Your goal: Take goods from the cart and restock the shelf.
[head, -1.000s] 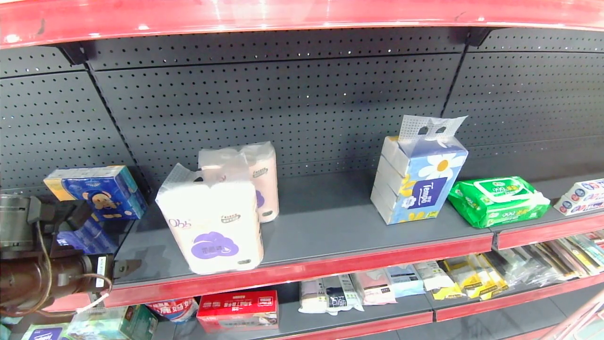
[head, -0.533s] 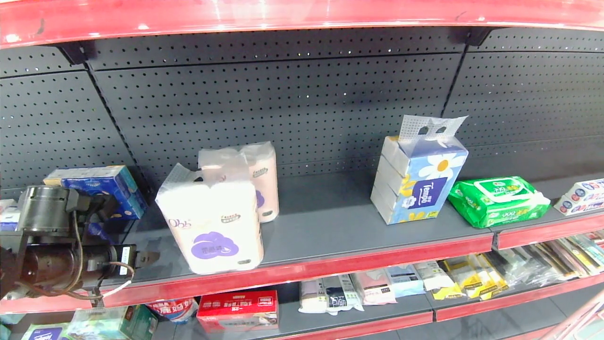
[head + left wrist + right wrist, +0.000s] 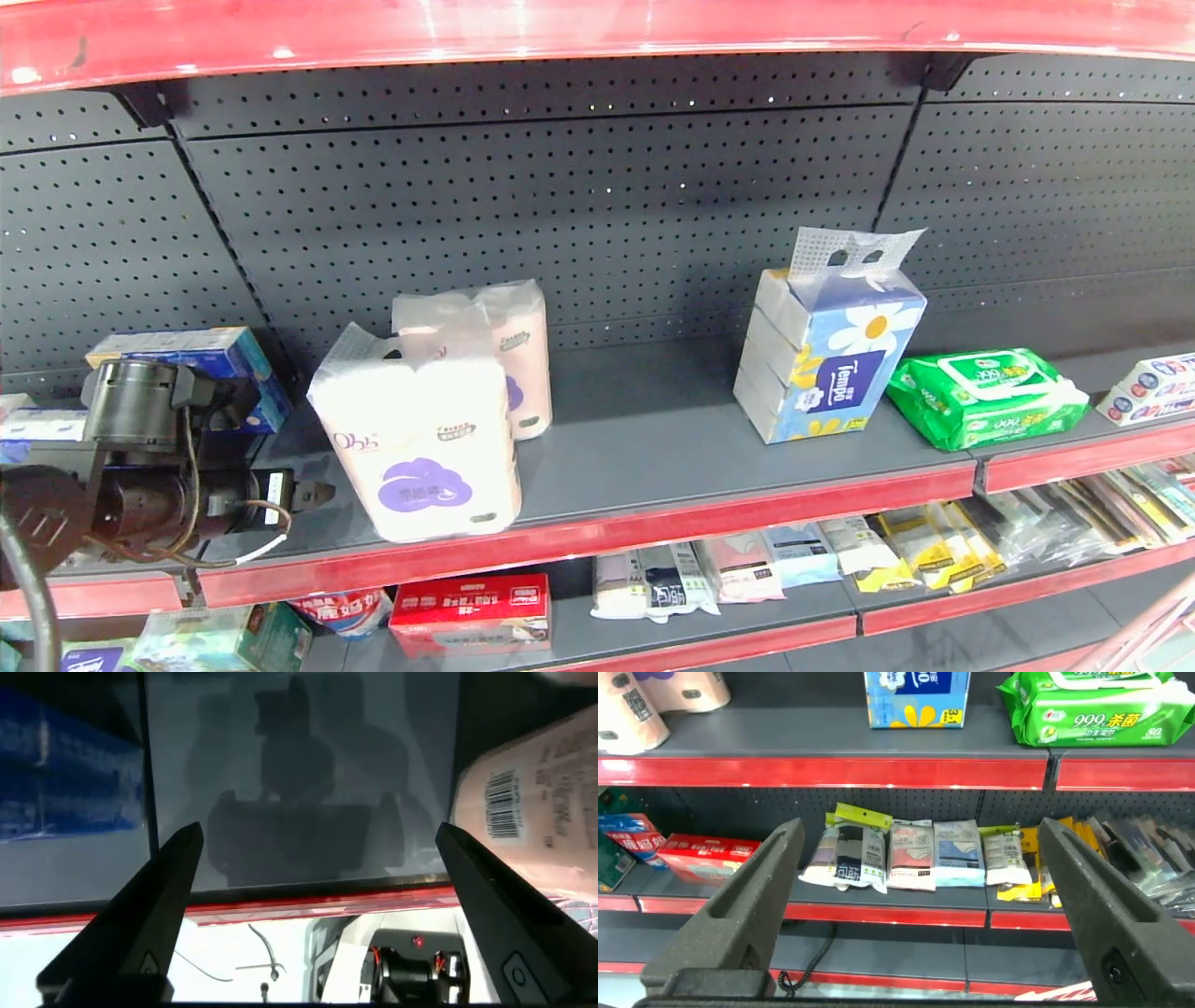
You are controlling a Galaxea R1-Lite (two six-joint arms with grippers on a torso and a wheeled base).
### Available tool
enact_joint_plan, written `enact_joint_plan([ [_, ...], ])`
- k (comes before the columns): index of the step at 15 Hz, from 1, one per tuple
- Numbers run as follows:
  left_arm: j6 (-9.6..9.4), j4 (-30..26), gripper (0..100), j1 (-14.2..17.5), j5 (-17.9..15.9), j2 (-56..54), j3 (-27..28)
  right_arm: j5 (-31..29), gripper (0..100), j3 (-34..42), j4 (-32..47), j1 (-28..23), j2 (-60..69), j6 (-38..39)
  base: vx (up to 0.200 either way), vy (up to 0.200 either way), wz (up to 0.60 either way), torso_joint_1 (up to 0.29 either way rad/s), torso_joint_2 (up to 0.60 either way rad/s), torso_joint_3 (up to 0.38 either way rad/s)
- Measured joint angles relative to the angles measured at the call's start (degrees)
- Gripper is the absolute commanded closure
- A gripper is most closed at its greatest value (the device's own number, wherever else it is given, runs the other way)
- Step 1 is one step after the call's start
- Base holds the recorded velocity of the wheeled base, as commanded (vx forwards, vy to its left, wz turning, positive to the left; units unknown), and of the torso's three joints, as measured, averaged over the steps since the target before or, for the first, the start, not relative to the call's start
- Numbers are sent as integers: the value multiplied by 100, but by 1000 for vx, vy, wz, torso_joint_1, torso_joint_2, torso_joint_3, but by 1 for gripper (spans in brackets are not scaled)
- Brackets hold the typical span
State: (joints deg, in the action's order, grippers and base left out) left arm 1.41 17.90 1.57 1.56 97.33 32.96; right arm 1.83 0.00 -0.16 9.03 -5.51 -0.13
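Left gripper (image 3: 318,840) spread wide and empty, lower left in head view, just beside the white tissue pack (image 3: 420,439) on the shelf (image 3: 653,439); right gripper (image 3: 917,826) likewise spread, empty.

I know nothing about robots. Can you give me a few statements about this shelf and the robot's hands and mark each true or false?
1. The left hand is open and empty. True.
2. The green wipes pack stands upright. False: it lies flat, beside the blue tissue pack.
3. The pink toilet-paper pack stands behind the white toilet-paper pack. True.
4. The red box shares the toilet paper's shelf. False: it lies on the shelf below.
5. The right hand grips a pack. False: it is open and empty.
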Motion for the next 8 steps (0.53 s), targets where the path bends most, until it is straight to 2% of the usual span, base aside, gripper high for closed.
enact_joint_plan([
  [8,-2,249,0,27,-9,394,250,-2,0,0,0,0,-2,2,0,0,0,0,0,0],
])
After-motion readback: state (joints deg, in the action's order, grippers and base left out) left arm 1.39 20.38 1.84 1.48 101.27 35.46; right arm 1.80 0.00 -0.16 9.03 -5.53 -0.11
